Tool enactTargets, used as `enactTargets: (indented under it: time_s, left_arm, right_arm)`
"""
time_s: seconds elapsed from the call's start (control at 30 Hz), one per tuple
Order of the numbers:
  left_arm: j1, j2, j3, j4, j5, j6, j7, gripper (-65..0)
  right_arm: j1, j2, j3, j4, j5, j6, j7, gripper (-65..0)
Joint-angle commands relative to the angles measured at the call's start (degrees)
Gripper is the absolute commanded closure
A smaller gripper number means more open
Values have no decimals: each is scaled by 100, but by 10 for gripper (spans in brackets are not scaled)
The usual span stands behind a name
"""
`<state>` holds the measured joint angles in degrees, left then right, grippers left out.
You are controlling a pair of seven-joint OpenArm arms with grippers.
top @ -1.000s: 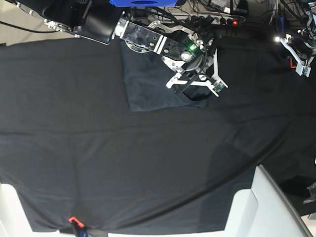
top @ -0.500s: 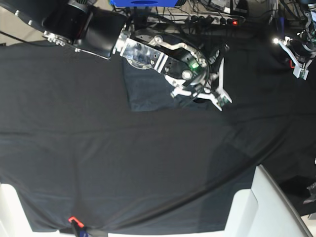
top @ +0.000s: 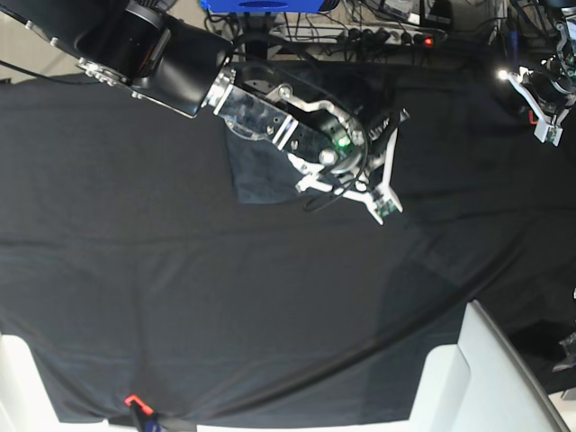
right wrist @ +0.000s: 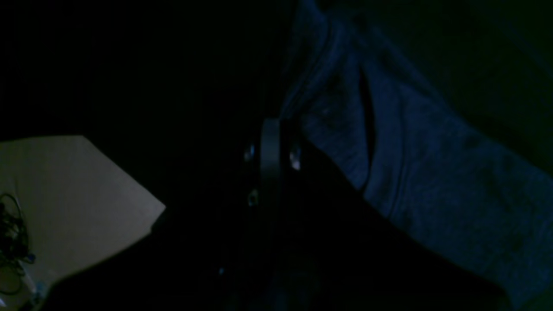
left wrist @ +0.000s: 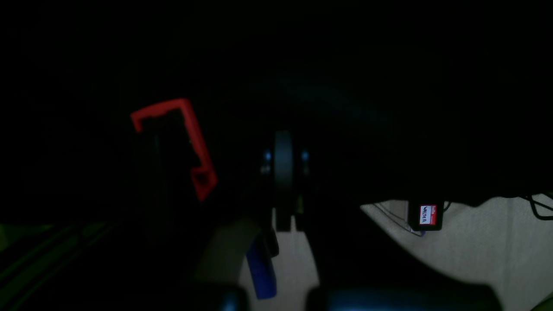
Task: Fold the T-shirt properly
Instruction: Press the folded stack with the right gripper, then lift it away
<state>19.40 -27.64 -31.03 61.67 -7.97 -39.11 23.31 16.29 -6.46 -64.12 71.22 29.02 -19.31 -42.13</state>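
The right gripper point(top: 382, 193) is closed on a pinch of the folded T-shirt point(top: 261, 171) at the tablecloth's point(top: 180, 297) far edge — pressing the fold flat, edges aligned, should finish it; the left gripper point(top: 544, 112) is parked aside, closed.

You've got a smooth black tablecloth point(top: 180, 297) covering the desk, creased in long diagonal folds well below the right end effector point(top: 382, 193). White chair-like shapes point(top: 477, 378) poke in at the bottom edge, far below it. Small red clip point(top: 133, 399) at the cloth's bottom hem, way down-left of it. Above it, at the back edge: power strip w/ a red light point(top: 428, 40) and tangled cables point(top: 378, 18). Left wrist view: red bracket point(left wrist: 190, 138) just left of the left end effector point(left wrist: 283, 168), red-and-white label point(left wrist: 427, 214) lower right; rest too dark.
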Motion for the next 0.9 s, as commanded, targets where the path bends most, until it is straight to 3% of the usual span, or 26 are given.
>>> enactTargets:
  time_s: [0.0, 0.23, 0.43, 0.53, 0.67, 0.87]
  left_arm:
    - [25, -36, 21, 26, -8, -89, 47, 0]
    - [25, -36, 21, 53, -8, -89, 47, 0]
    - [25, -36, 21, 35, -8, -89, 47, 0]
    - [25, -36, 21, 35, -8, -89, 47, 0]
    - [25, -36, 21, 35, -8, -89, 47, 0]
    - [25, -45, 30, 35, -8, -89, 47, 0]
  right_arm:
    - [89, -115, 43, 91, 22, 10, 85, -2]
    - [45, -123, 25, 153, 39, 19, 50, -6]
    - [28, -123, 16, 91, 672, 37, 59, -11]
    - [28, -115, 16, 91, 698, 37, 68, -77]
    - [36, -115, 25, 197, 707, 28, 50, -236]
    - [72, 132, 86, 1225, 681, 10, -169, -230]
